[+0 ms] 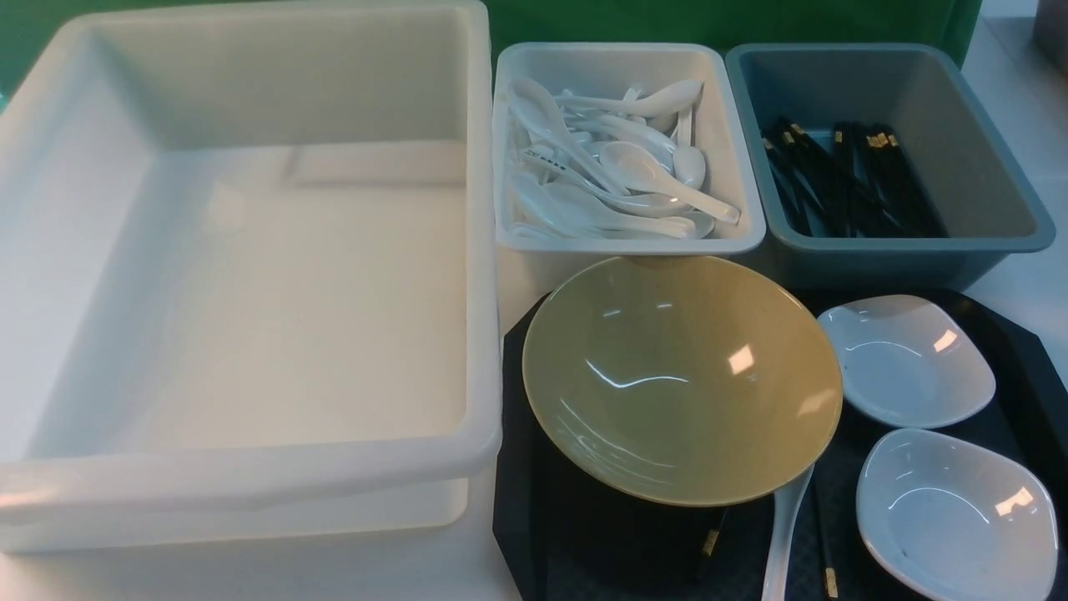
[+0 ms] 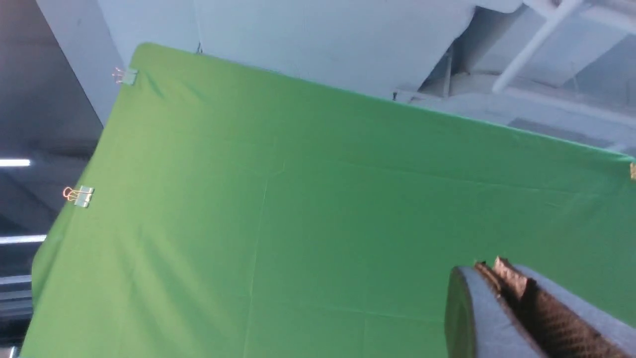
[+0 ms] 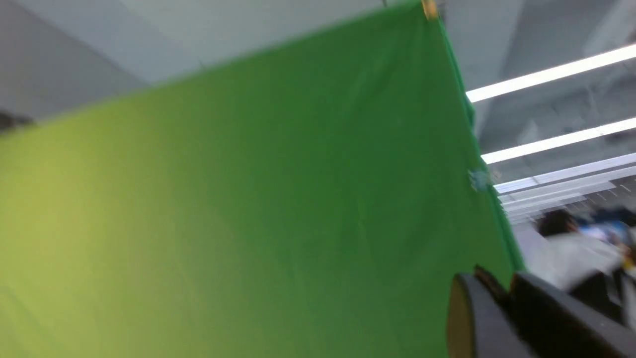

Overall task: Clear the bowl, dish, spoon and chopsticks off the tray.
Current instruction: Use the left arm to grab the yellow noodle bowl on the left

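The olive-yellow bowl [image 1: 680, 376] stands on the black tray [image 1: 584, 542] at the front right. The white spoon [image 1: 784, 534] lies with its handle poking out from under the bowl's near rim. The black chopsticks [image 1: 826, 542] lie on the tray beside the spoon, partly under the bowl. Two small white dishes [image 1: 905, 359] [image 1: 955, 513] sit on the tray's right side. No gripper shows in the front view. My left gripper [image 2: 489, 268] and my right gripper [image 3: 497, 281] are both shut and empty, pointing up at a green backdrop.
A large empty white bin [image 1: 242, 267] fills the left. A white bin of spoons [image 1: 622, 142] and a grey-blue bin of black chopsticks [image 1: 884, 159] stand behind the tray. The green backdrop [image 2: 298, 199] hangs at the back.
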